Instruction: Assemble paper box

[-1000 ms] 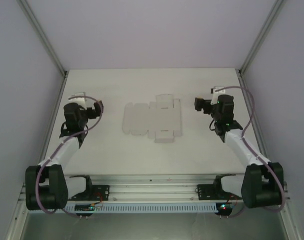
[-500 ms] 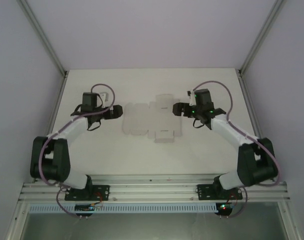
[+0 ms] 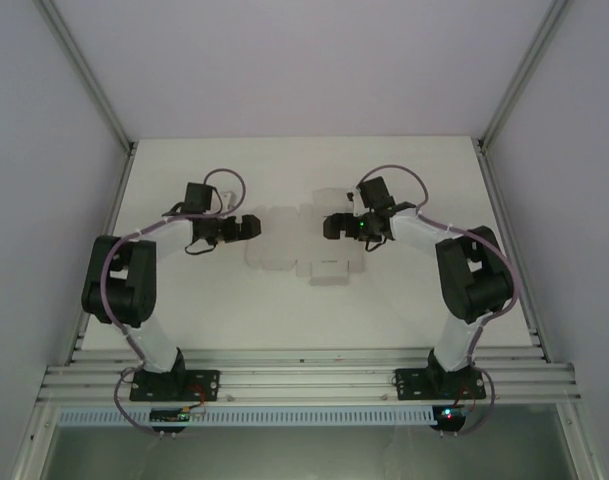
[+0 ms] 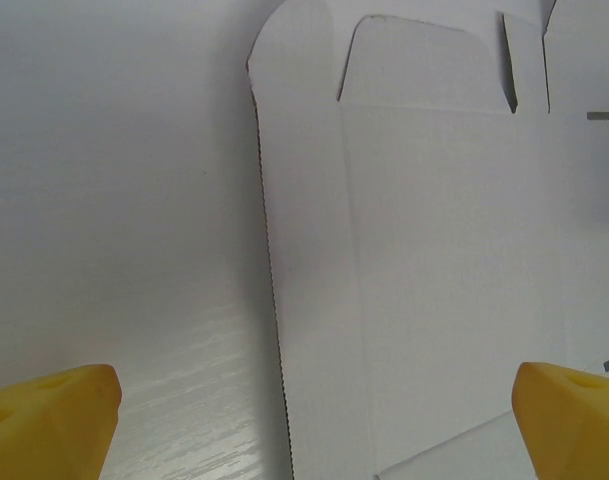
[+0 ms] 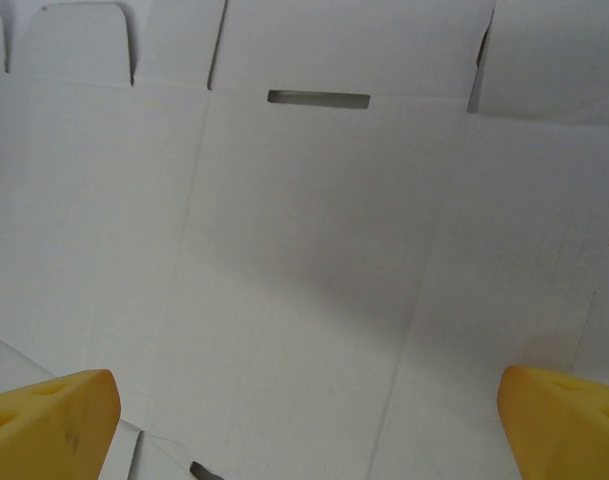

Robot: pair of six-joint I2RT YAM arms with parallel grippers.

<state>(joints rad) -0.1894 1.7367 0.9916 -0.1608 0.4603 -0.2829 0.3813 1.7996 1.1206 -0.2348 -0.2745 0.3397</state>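
The paper box [image 3: 284, 245] is a flat white die-cut sheet with flaps and creases, lying mid-table. My left gripper [image 3: 250, 227] hovers at its left edge, jaws wide open. In the left wrist view the yellow fingertips [image 4: 54, 420] straddle the sheet's serrated left edge, with the paper box [image 4: 434, 250] spreading right of it and nothing gripped by the left gripper [image 4: 314, 430]. My right gripper [image 3: 330, 226] is over the sheet's right half, also open. In the right wrist view, the right gripper [image 5: 309, 425] has only the flat paper box [image 5: 304, 250] and a narrow slot [image 5: 317, 98] beneath it.
The white table [image 3: 234, 310] is enclosed by pale walls and metal corner posts [image 3: 89, 85]. An aluminium rail [image 3: 304, 375] carrying both arm bases runs along the near edge. Cables loop off both wrists.
Both arms have swung inward from the table's sides towards the sheet. The left gripper has reached its left edge and the right gripper has come over its right half. The sheet has not moved.
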